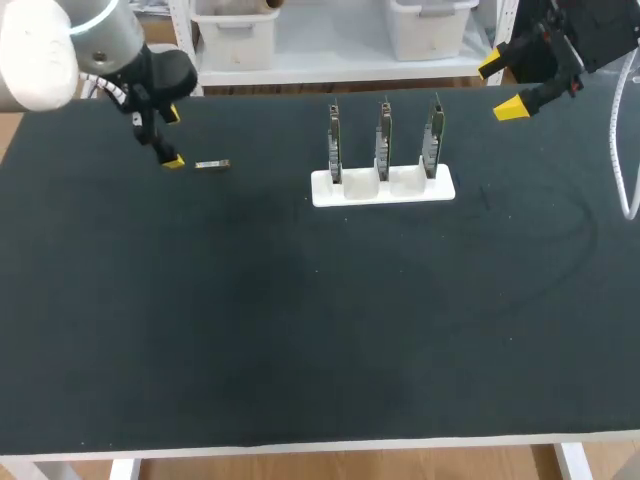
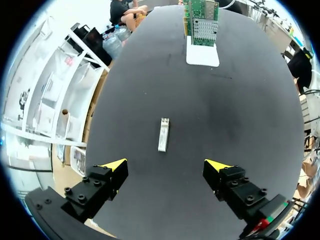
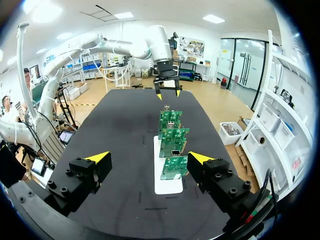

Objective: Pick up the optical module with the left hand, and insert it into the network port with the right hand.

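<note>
The optical module (image 1: 212,165), a small silver bar, lies flat on the black table at the back left. My left gripper (image 1: 168,137) hovers just left of it, open; in the left wrist view the module (image 2: 163,134) lies ahead of the left gripper (image 2: 168,166), between the lines of its spread yellow fingertips and apart from them. A white stand (image 1: 383,186) holds three upright green network cards (image 1: 383,140) near the table's middle back. My right gripper (image 1: 500,85) hangs open above the back right; ahead of the right gripper (image 3: 149,158) stand the cards (image 3: 170,145).
The white stand (image 2: 202,54) with its cards lies far ahead of the left gripper. Bare black tabletop (image 1: 300,330) fills the front and middle. A white cable (image 1: 622,150) hangs at the right edge. My left arm's gripper (image 3: 167,92) shows beyond the cards in the right wrist view.
</note>
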You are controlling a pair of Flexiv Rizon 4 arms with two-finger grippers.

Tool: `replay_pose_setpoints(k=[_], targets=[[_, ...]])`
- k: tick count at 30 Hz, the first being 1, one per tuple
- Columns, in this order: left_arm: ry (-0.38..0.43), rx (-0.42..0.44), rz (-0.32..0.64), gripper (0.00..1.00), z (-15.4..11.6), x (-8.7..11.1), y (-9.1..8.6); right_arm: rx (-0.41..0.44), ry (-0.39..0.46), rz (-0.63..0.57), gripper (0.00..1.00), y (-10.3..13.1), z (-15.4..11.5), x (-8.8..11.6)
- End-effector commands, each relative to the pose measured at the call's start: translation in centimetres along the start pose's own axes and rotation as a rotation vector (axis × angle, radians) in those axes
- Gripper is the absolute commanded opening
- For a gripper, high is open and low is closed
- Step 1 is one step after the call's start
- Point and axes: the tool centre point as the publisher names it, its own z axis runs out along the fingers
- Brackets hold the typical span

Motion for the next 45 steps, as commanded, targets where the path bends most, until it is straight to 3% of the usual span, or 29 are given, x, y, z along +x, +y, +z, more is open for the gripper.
replay_pose_setpoints(k=[1,14,21,34,39,45], targets=[[-0.011,0.056,0.011,1.00,1.8,-1.3,1.5,0.000,0.000,0.000,1.00,0.0,0.0,0.0],[0.002,0.109,-0.022,1.00,4.3,0.0,1.1,0.000,0.000,0.000,1.00,0.0,0.0,0.0],[-0.042,0.131,0.009,1.00,4.9,-1.0,1.2,0.000,0.000,0.000,1.00,0.0,0.0,0.0],[-0.041,0.137,0.007,1.00,4.9,-1.1,1.2,0.000,0.000,0.000,1.00,0.0,0.0,0.0],[-0.037,0.080,0.013,1.00,4.2,-1.8,2.5,0.000,0.000,0.000,1.00,0.0,0.0,0.0],[-0.029,0.096,0.058,1.00,5.0,-2.8,3.2,0.000,0.000,0.000,1.00,0.0,0.0,0.0]])
